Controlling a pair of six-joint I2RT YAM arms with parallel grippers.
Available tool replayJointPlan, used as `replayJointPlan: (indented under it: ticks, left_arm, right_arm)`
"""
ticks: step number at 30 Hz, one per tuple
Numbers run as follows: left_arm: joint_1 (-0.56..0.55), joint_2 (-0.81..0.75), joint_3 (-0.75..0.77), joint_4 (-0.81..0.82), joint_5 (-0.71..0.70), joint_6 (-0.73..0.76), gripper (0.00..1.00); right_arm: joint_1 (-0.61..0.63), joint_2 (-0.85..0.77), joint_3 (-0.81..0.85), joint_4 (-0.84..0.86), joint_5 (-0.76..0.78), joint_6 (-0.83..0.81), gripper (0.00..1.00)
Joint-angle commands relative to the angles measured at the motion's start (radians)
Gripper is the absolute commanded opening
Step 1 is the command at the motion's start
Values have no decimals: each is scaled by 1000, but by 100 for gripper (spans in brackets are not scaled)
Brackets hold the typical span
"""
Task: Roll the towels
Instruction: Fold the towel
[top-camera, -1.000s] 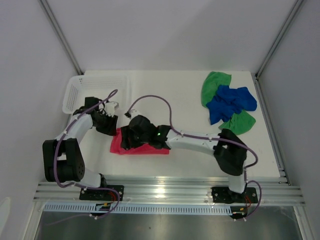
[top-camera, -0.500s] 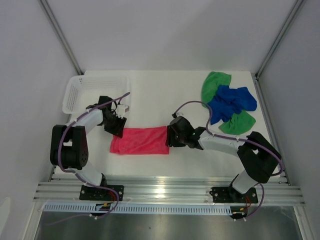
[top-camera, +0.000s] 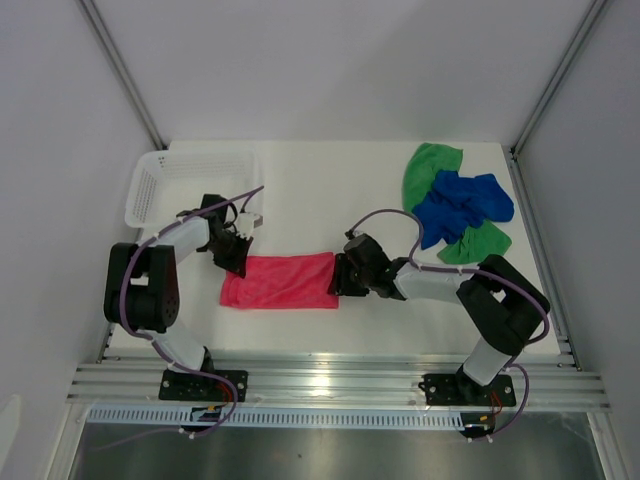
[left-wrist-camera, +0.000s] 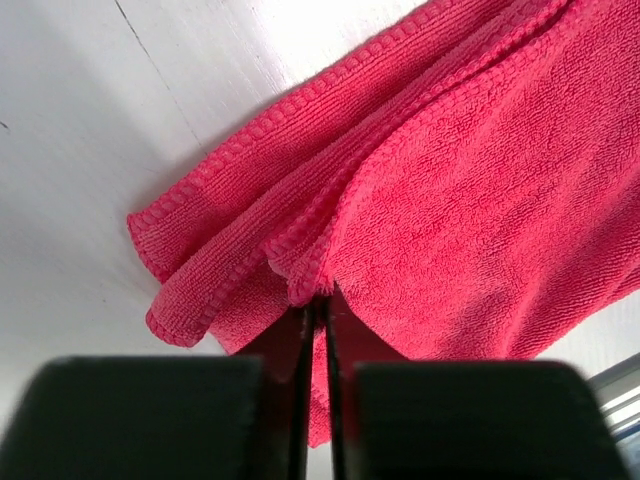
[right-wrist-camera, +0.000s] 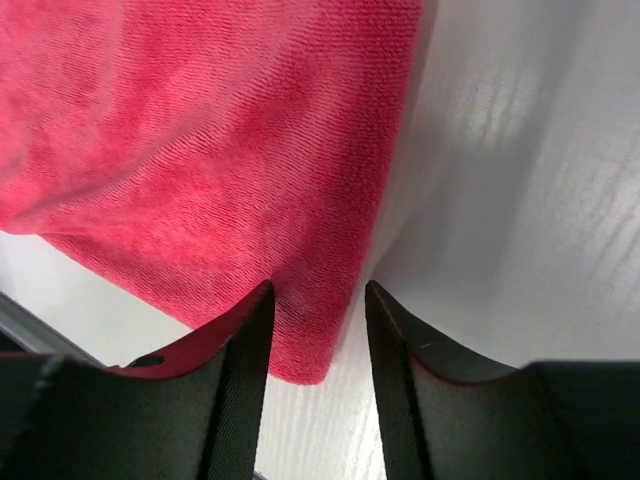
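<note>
A pink-red towel (top-camera: 280, 281) lies folded flat as a rectangle at the table's front middle. My left gripper (top-camera: 238, 262) sits at its upper left corner. In the left wrist view its jaws (left-wrist-camera: 318, 303) are pinched together on the bunched hem of that towel (left-wrist-camera: 480, 180). My right gripper (top-camera: 341, 277) is at the towel's right edge, open. In the right wrist view its jaws (right-wrist-camera: 316, 300) straddle a corner of the towel (right-wrist-camera: 200, 130) without pressing it. A royal blue towel (top-camera: 462, 205) lies crumpled on a bright green towel (top-camera: 432, 170) at the back right.
A white mesh basket (top-camera: 165, 180) stands at the back left, just behind the left arm. Grey walls close in both sides, and a metal rail (top-camera: 330, 380) runs along the near edge.
The right arm pulled back off the pink-red towel to its right edge, and its jaws narrowed a little. The left gripper shifted slightly and closed on the towel's left corner.
</note>
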Motion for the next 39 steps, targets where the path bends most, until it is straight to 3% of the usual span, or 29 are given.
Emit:
replayJointPlan:
  ticks: [1,10,13,18,26,28,33,39]
  left_arm:
    - [-8,7,32,-7,27,-5,1]
    - [4,-94,12,14,-30,4,1]
    - [15,-128,15,7,-45,15,1]
    - [35,-173,30,-26,-50,33,1]
    - [64,-177,67,-79,-22,62,1]
    - [64,-159,67,-76,-18,67,1]
    - [95,-119,56,-53,-12,67,1]
    - [101,-105,67,-44,-13,59,1]
  right_arm:
    - [-11,27,-38,73,-28,32,43]
    - [-20,21,-84,109,-50,55,20]
    - [-19,21,-87,110,-53,55,22]
    - [-17,13,-89,102,-50,47,35]
    - [-5,-8,-87,105,-55,3,43]
    - [24,-30,-81,95,-10,-28,43]
    - [191,-59,-55,41,272,-151,41]
    - [253,-50,-51,21,350,-186,41]
